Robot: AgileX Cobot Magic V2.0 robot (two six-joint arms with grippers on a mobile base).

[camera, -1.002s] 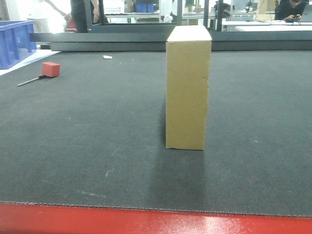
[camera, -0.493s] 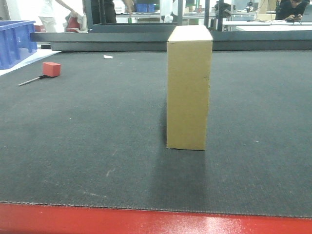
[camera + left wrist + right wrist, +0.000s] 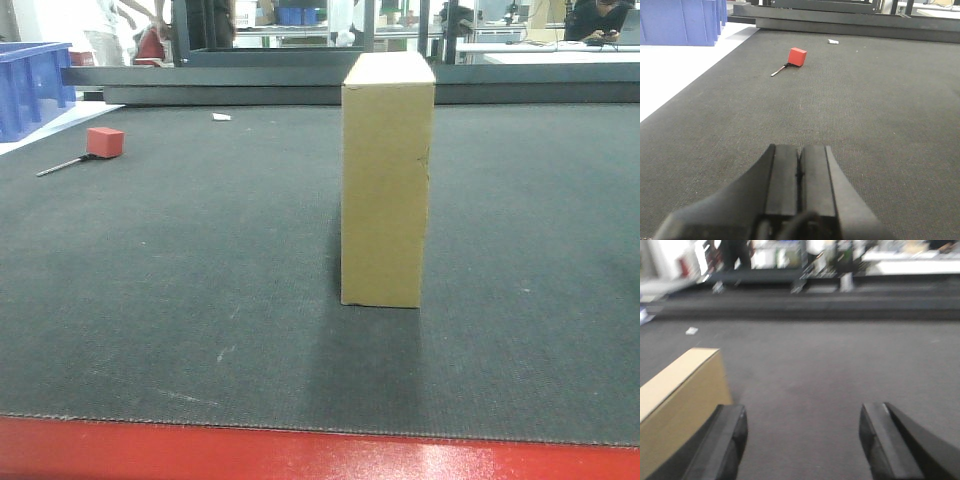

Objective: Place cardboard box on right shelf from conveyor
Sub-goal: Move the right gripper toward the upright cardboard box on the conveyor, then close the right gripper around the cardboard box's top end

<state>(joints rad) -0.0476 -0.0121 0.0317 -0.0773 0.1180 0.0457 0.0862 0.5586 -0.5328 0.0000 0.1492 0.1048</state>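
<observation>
Front cam low at conveyor [image 3: 150,300] red edge, facing across it. L wrist cam looks fwd over left gripper [image 3: 800,150], shares red cube [image 3: 798,56] w/ front. R wrist cam shares cardboard box [image 3: 680,405], close.

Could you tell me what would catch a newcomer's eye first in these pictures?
The tan cardboard box stands upright in the middle of the dark conveyor. A small red cube lies far back on the left, near a blue bin. The open right gripper is beside the box.

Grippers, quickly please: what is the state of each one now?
Left gripper: closed, holding nothing.
Right gripper: open, holding nothing; the cardboard box is at its left.
</observation>
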